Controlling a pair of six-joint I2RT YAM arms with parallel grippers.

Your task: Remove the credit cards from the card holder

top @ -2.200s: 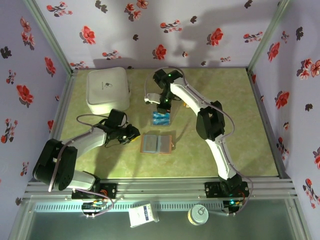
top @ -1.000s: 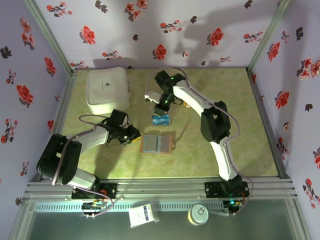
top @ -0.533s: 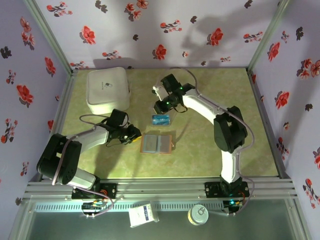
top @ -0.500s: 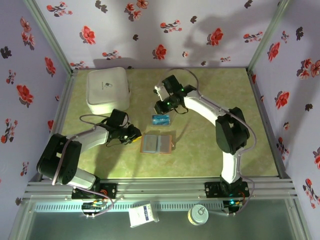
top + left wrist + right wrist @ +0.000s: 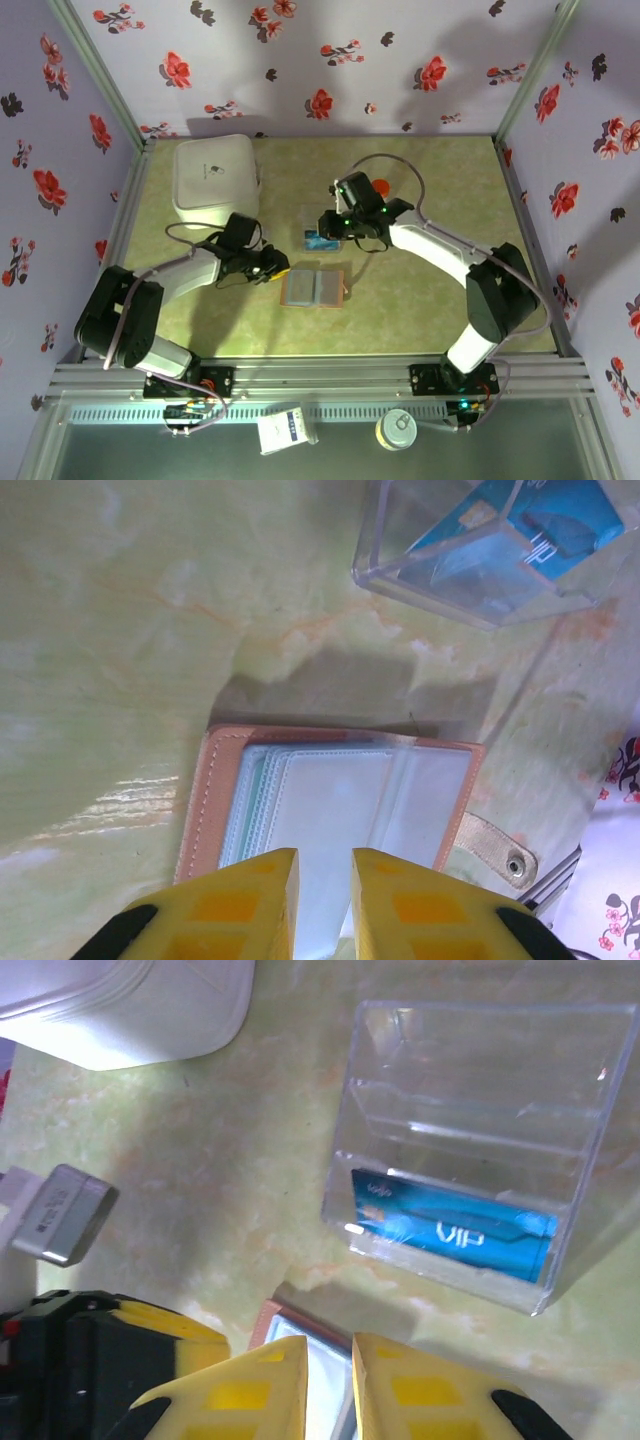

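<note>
At mid-table, the card holder (image 5: 314,287) lay open and flat, its clear sleeves seemingly still loaded. The right gripper (image 5: 328,1345) had swung back from the tray (image 5: 480,1070), leaving one blue card (image 5: 450,1232) inside; more extraction remained. Its fingers, like the left gripper (image 5: 320,858)'s, stood narrowly apart, empty

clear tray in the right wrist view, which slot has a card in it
The clear tray's slot nearest the card holder: it holds a blue VIP card, while the slots behind it look empty.
</note>
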